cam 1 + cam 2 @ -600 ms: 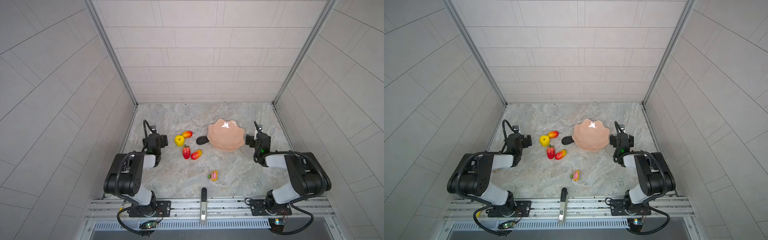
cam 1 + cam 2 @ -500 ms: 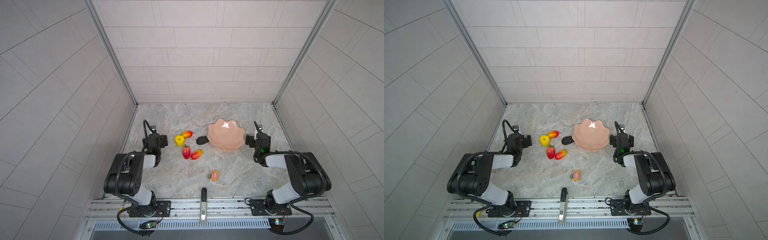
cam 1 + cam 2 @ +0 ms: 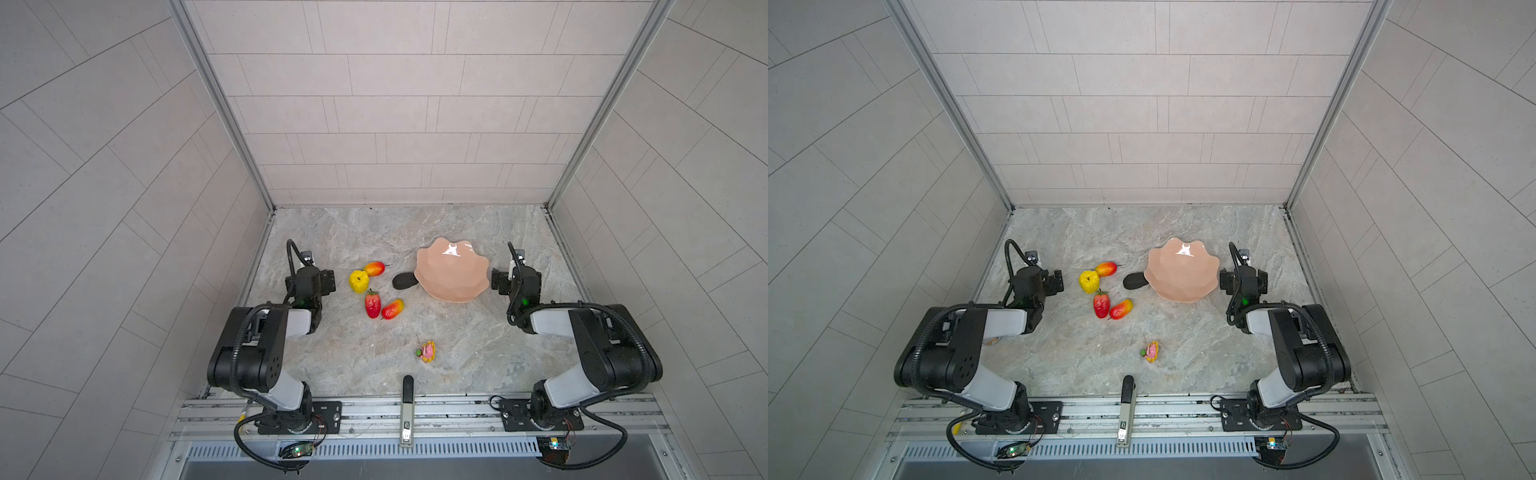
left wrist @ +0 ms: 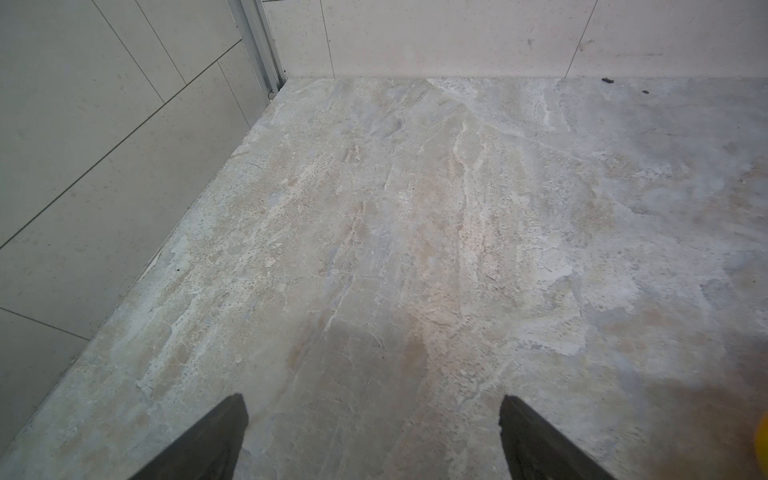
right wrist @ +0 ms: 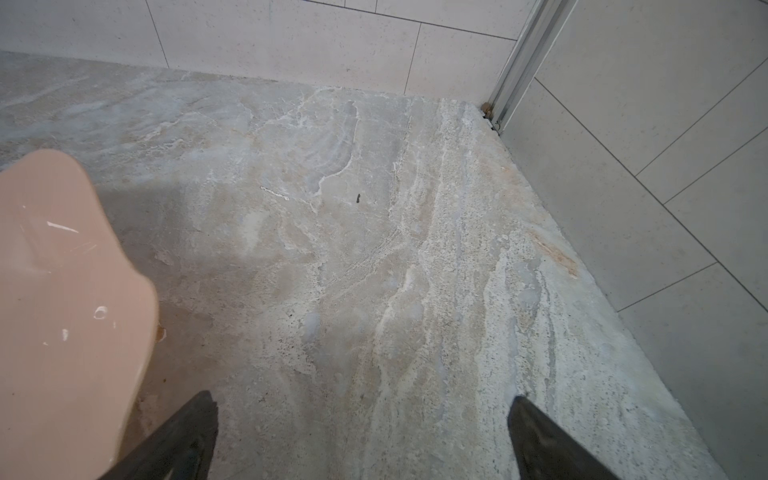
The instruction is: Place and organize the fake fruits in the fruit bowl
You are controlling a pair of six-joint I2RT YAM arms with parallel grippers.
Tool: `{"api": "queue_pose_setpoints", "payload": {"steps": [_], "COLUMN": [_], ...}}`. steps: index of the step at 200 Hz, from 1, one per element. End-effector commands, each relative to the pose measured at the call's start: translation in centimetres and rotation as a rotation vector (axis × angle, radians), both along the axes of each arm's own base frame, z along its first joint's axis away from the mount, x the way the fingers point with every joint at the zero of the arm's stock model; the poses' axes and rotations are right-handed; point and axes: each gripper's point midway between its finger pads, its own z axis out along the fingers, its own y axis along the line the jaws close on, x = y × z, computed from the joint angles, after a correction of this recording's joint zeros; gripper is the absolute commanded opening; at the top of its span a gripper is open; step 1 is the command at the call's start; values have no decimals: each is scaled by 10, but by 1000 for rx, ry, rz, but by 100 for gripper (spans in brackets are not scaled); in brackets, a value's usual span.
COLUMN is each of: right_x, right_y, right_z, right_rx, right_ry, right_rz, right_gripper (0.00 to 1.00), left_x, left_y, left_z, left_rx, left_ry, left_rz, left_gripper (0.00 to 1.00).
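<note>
The peach-pink fruit bowl (image 3: 451, 272) (image 3: 1181, 270) stands empty at the middle right in both top views; its rim (image 5: 62, 291) shows in the right wrist view. A black oval fruit (image 3: 402, 281) lies against its left side. Further left lie a lumpy yellow fruit (image 3: 359, 281), a red-yellow mango (image 3: 374, 268), a strawberry (image 3: 372, 304) and a second mango (image 3: 392, 308). My left gripper (image 3: 309, 277) (image 4: 371, 401) rests low just left of the yellow fruit, open and empty. My right gripper (image 3: 517, 277) (image 5: 363, 399) sits just right of the bowl, open and empty.
A small pink-yellow-green trinket (image 3: 427, 351) lies nearer the front. A black-handled metal piece (image 3: 407, 399) pokes over the front rail. Tiled walls close the stone floor on three sides. Both arm bases stand at the front corners.
</note>
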Motion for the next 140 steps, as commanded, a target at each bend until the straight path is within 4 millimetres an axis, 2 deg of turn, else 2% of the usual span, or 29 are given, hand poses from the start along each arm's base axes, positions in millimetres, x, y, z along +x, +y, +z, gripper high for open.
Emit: {"api": "queue_pose_setpoints", "payload": {"steps": [1, 84, 92, 104, 140], "right_x": [0, -2, -5, -10, -26], "right_y": [-1, -3, -13, -19, -11], "right_z": [4, 7, 14, 29, 88], "right_rx": [-3, -10, -24, -22, 5], "right_ry": [-11, -23, -41, -44, -84], "right_rz": [-4, -17, -97, -132, -101], "right_gripper": [100, 100, 100, 100, 99], "left_x": [5, 4, 4, 2, -8], "left_y": [-1, -2, -1, 4, 2], "left_z": [11, 14, 19, 28, 69], "left_rx": [4, 2, 1, 6, 15], "left_ry": [-33, -43, -55, -9, -10], "left_rz": [-2, -5, 1, 31, 81], "left_gripper": [100, 100, 100, 100, 100]}}
